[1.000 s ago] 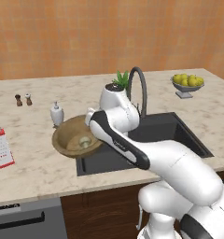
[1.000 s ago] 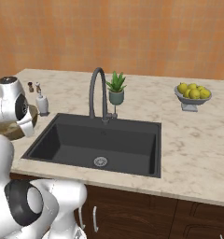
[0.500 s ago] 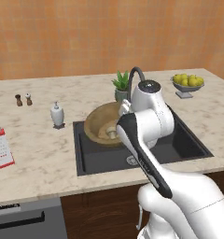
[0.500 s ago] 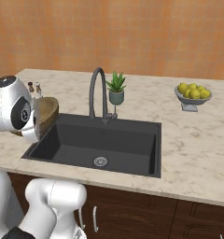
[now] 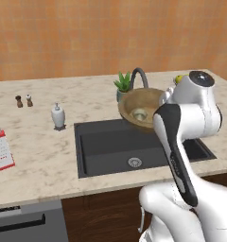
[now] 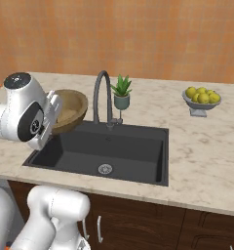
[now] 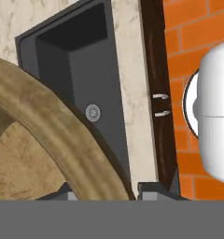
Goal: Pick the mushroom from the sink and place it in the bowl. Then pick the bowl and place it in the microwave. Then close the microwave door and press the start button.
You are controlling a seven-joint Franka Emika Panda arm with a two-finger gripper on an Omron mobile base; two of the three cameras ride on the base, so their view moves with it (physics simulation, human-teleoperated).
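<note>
The brown wooden bowl [image 5: 140,108] hangs in the air over the back right part of the dark sink [image 5: 110,146], close to the faucet. A small pale mushroom [image 5: 140,114] lies at the bowl's bottom. My gripper [image 7: 108,192] is shut on the bowl's rim [image 7: 62,140], which runs between the two tips in the hand view. From the right base view the bowl [image 6: 70,108] sits tilted against my hand, above the sink's [image 6: 109,151] left end. The drain [image 7: 92,112] shows below the rim.
The arched faucet [image 5: 139,76] and a potted plant [image 5: 122,85] stand right behind the bowl. A grey dish of yellow fruit [image 6: 202,100] is on the right counter. A soap dispenser [image 5: 58,116], two shakers [image 5: 23,100] and a red-topped calendar [image 5: 1,150] are to the left.
The arm has swung to the right with the bowl, from above the counter left of the sink to above the sink near the faucet. The grip is unchanged.
</note>
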